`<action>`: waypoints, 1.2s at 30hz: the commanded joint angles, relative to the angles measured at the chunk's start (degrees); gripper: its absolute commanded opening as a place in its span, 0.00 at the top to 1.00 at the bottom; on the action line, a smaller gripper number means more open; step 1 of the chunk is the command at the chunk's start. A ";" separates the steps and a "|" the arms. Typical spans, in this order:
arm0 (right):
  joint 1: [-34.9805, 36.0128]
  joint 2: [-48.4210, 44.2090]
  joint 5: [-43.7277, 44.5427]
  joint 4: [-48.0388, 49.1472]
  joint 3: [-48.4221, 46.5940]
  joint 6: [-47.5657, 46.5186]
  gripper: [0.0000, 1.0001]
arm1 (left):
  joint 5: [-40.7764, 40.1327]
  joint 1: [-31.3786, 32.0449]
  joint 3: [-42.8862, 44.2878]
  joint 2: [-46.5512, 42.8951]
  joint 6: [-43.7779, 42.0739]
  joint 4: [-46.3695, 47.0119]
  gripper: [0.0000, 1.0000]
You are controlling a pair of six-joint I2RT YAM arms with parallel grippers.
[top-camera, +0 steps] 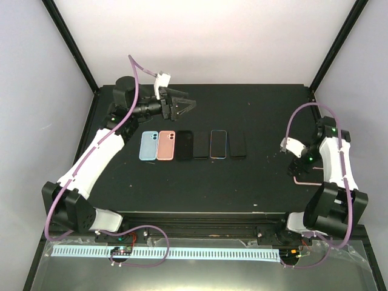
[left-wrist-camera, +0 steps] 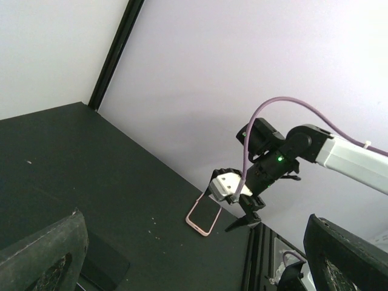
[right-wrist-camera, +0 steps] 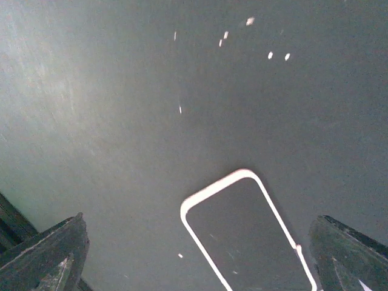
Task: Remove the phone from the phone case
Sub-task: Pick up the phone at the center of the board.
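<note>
My left end effector (top-camera: 187, 108) stood open over far table (top-camera: 260, 115); right end effector (right-wrist-camera: 199, 242), open too, hung above pink-rimmed phone case (right-wrist-camera: 250, 239). Risk: grip could skid off thin rim, shoving case. Phone inside? Couldn't tell.

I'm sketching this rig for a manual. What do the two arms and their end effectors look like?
Both the left arm and right arm have white shells between black joints, with a purple cable looping along each. The left end effector and right end effector have dark fingers; small green lights glow on the right arm.
</note>
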State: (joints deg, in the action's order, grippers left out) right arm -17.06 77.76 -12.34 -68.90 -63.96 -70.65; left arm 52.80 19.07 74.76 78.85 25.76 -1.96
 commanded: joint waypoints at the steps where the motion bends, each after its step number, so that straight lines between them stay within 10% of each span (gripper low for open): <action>1: -4.32 1.60 6.39 4.87 3.11 -17.34 0.00 | 1.71 -0.44 -0.12 -1.54 -0.14 2.07 0.01; 20: -12.34 10.21 16.10 32.57 13.92 -40.94 0.00 | 3.54 -1.14 -0.46 0.78 2.68 4.86 0.01; 36: -11.72 23.84 17.05 17.50 0.41 -35.41 0.00 | 5.34 -1.62 -0.49 2.82 6.82 8.62 0.01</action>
State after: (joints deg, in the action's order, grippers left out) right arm -29.02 98.67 3.92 -45.17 -60.58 -107.66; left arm 56.21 17.96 73.95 80.75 30.55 3.16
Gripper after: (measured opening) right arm 0.999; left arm 0.990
